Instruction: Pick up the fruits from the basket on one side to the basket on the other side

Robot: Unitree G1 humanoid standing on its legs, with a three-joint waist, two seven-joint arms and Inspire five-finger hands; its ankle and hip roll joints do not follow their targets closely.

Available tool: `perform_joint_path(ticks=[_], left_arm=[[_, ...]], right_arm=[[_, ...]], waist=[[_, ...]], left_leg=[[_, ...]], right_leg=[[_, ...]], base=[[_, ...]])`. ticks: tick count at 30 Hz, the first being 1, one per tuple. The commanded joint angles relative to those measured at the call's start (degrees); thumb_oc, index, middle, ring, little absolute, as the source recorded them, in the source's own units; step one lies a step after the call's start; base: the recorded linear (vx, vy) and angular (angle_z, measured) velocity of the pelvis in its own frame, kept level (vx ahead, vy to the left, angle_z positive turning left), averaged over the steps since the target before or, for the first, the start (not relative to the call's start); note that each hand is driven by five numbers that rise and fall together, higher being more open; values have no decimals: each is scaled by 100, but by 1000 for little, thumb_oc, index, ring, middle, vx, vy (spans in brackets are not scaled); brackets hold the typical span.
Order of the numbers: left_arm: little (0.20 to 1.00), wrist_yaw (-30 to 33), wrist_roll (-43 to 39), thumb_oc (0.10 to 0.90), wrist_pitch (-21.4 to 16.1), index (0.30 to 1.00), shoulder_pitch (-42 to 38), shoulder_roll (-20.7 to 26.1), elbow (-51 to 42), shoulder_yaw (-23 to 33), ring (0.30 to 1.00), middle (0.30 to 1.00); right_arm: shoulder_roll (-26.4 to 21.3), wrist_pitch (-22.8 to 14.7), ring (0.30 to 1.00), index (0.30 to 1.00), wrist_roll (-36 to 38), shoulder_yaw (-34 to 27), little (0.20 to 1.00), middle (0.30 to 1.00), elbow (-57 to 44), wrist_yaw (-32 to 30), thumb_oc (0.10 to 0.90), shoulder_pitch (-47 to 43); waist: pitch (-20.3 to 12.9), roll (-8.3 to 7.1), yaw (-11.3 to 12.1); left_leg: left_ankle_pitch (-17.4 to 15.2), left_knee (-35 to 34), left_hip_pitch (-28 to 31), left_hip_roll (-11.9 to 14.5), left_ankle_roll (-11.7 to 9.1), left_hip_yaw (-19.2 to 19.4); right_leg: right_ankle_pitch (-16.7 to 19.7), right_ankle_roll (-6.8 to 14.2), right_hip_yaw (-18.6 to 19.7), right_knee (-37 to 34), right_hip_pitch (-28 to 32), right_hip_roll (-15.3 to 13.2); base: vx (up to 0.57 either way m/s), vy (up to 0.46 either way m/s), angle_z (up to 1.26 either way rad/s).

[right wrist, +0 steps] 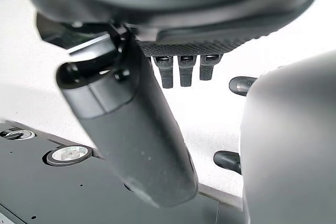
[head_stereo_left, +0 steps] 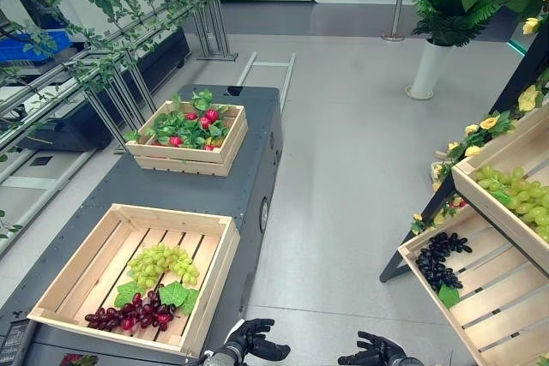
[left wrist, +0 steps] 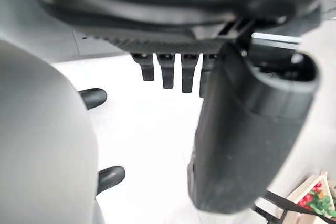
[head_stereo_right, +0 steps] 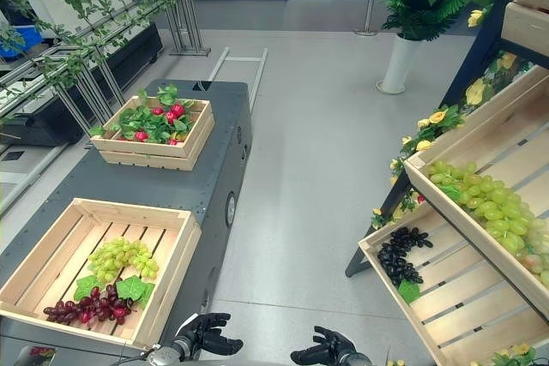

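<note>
Hanging empty, left hand (head_stereo_left: 250,340) and right hand (head_stereo_left: 377,351).

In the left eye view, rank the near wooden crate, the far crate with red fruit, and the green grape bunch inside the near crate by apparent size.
1. Near wooden crate, largest, though it is also closest to the camera.
2. Far crate with red fruit.
3. Green grape bunch, smallest.

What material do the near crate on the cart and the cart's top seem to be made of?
The near crate looks like pale unfinished wood: separate slats with visible grain and gaps between the floor boards. The cart's top looks like dark grey painted metal with a matte finish, dotted with small fasteners, though the paint leaves the base material uncertain.
</note>
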Motion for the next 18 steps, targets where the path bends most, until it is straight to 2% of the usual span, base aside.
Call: perform_joint_path(ticks=[1,5,6,7,9,10,12,14,15,18], left_arm=[[900,76,208,800,-138,900,-193,-13,360,-287,900,900],[900,159,481,800,-430,900,-202,17,308,-334,900,900],[900,234,567,800,-637,900,-207,31,269,-381,900,900],[900,375,548,800,-1119,900,-243,77,169,-438,900,900],[900,338,213,800,-1533,900,-315,148,-106,-445,900,900],[900,325,-32,800,-1827,900,-366,254,-581,-398,900,900],[900,423,-102,800,-2089,900,-371,465,-1437,-342,900,900],[900,533,-237,800,-2179,900,-320,679,-2247,-264,900,900],[900,794,-156,800,-2342,900,-252,852,-2715,-154,900,900],[900,1264,-79,800,-2475,900,-165,1124,-3294,59,900,900]], right_arm=[[151,-283,900,900,-215,282,900,900,67,-14,800,-245],[158,-273,900,900,-218,290,900,900,67,-20,800,-239],[151,-272,900,900,-213,299,900,900,69,-18,800,-247],[124,-258,900,900,-190,322,900,900,55,-5,800,-258],[88,-209,900,900,-185,330,900,900,1,-8,800,-265],[28,-150,900,900,-166,327,900,900,-80,0,800,-256],[-68,-94,900,900,-107,288,900,900,-203,27,800,-217],[-143,-50,900,900,-32,244,900,900,-331,23,800,-160],[-187,-40,900,900,28,178,900,900,-404,11,800,-113],[-223,-79,900,900,87,87,900,900,-487,-17,800,-18]], waist=[[76,-204,-7],[86,-199,3],[93,-192,1],[111,-181,-2],[130,-158,3],[154,-139,31],[186,-116,78],[215,-98,126],[234,-85,166],[257,-63,213]], left_leg=[[-207,8,132,-317,222,137],[-194,8,116,-327,222,123],[-191,8,107,-329,221,123],[-184,8,95,-330,216,118],[-177,8,86,-336,212,105],[-173,8,75,-342,211,89],[-159,8,47,-350,213,57],[-144,8,27,-360,218,10],[-132,8,22,-369,222,-34],[-107,8,13,-393,231,-107]], right_leg=[[590,-30,222,7,-170,-113],[598,-27,213,7,-180,-121],[600,-27,217,7,-187,-122],[601,-27,230,7,-196,-120],[604,-26,236,7,-202,-122],[598,-30,223,7,-204,-127],[603,-41,206,7,-217,-132],[607,-55,183,7,-219,-133],[606,-69,152,7,-207,-137],[605,-90,110,7,-186,-146]], base=[[0,0,0],[0,0,0],[0,0,0],[0,0,0],[0,0,0],[0,0,0],[0,0,0],[6,8,3],[21,22,5],[30,21,4]])
